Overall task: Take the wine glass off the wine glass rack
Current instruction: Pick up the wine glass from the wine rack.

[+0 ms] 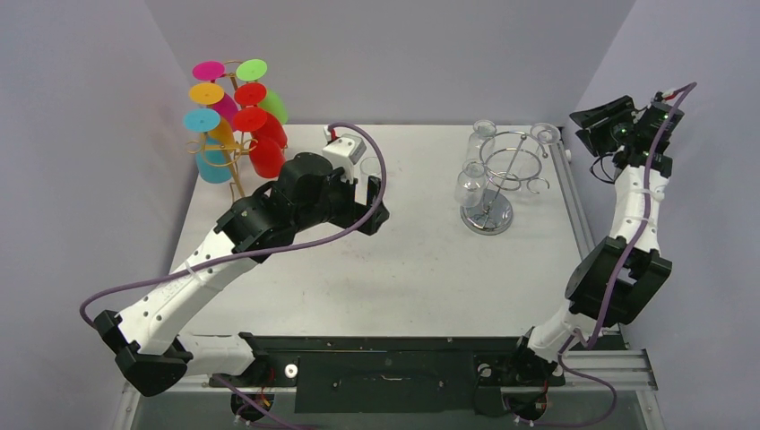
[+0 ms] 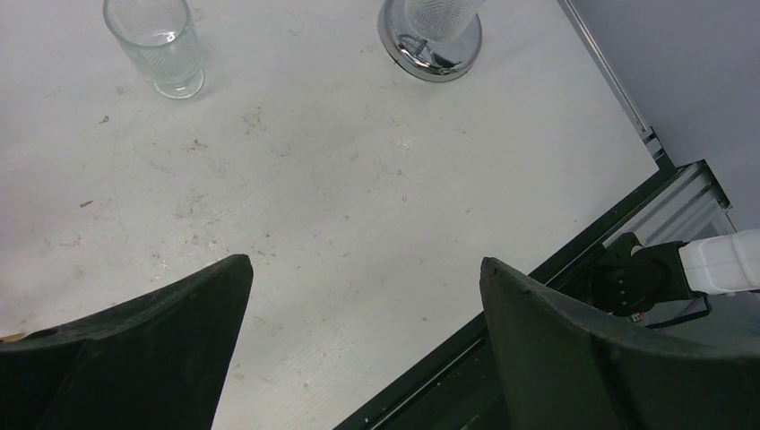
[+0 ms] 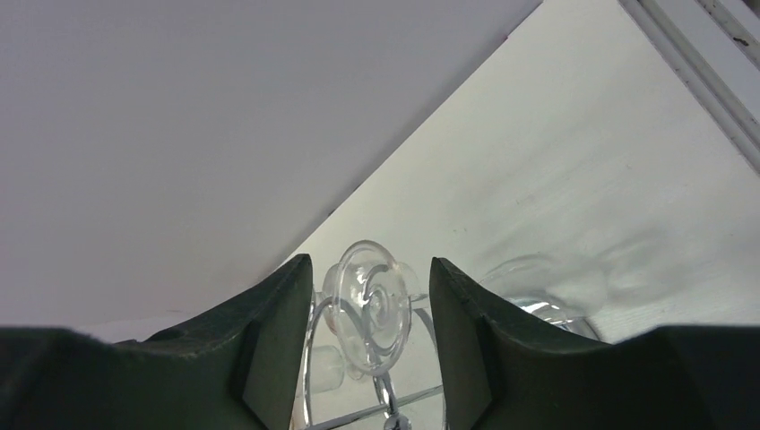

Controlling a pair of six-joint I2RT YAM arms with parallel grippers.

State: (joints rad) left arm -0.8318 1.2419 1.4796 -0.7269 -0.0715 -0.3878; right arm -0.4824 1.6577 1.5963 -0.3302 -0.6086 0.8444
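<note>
The chrome wine glass rack point(image 1: 513, 159) stands at the table's back right on a round base point(image 1: 487, 218), with clear wine glasses hanging from it upside down. One wine glass point(image 1: 543, 133) hangs at the rack's far right edge. My right gripper point(image 1: 581, 127) is level with its round foot point(image 3: 376, 309). In the right wrist view, my right gripper point(image 3: 370, 270) has a finger on each side of that foot, with a narrow gap on both sides. The rack's wire ring point(image 3: 313, 358) runs under the foot. My left gripper point(image 2: 366, 269) hangs open over bare table.
A clear glass point(image 2: 161, 45) stands upright on the table just beyond the left gripper point(image 1: 372, 204). A stand of coloured plastic wine glasses point(image 1: 235, 118) occupies the back left corner. Two more glasses point(image 1: 470, 184) point(image 1: 482, 133) hang on the rack's left side. The table's metal edge rail point(image 1: 574, 202) runs right of the rack.
</note>
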